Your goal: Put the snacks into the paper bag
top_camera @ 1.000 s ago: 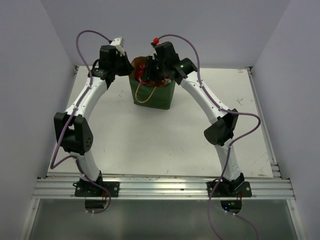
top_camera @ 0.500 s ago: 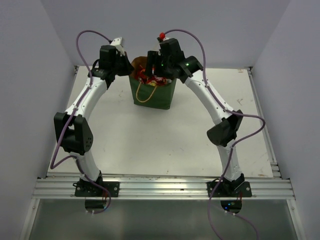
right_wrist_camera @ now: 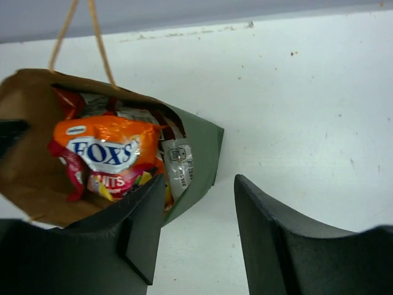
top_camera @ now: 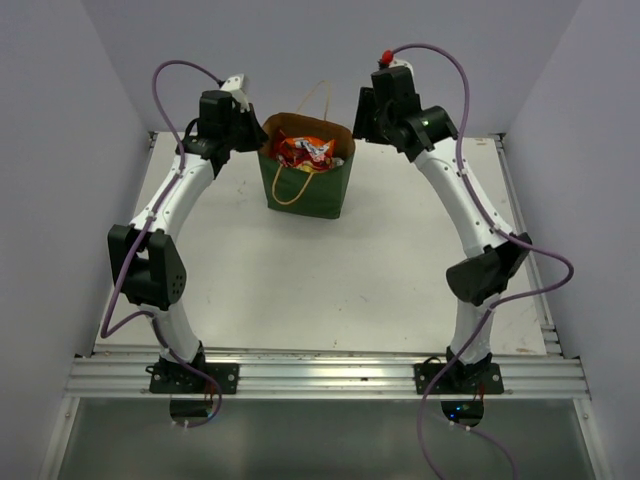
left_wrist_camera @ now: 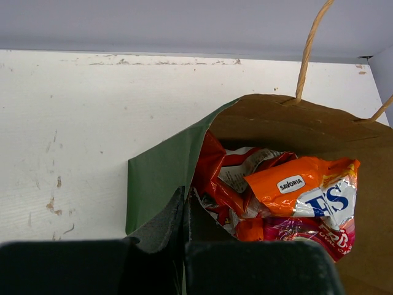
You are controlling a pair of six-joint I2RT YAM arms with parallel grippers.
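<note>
The dark green paper bag (top_camera: 305,190) stands upright at the back middle of the table, its mouth open. It holds several snacks: an orange Fox's fruit-candy packet (right_wrist_camera: 101,144) on top, red-orange foil (left_wrist_camera: 215,166) beneath it and a small silver packet (right_wrist_camera: 178,163) by the right wall. My left gripper (top_camera: 258,140) is shut on the bag's left rim (left_wrist_camera: 159,178), the green wall pinched between its fingers (left_wrist_camera: 169,215). My right gripper (top_camera: 362,108) is open and empty, raised above and just right of the bag's right rim (right_wrist_camera: 199,147).
One tan cord handle (top_camera: 322,95) stands up over the bag's back rim, another (top_camera: 290,188) hangs down its front face. The white table (top_camera: 330,270) ends at grey walls at the back and sides. An aluminium rail (top_camera: 320,375) runs along the near edge.
My right gripper has lifted out of the bag's mouth and moved up and to the right, empty. The snacks now show uncovered in the bag. My left gripper has not moved.
</note>
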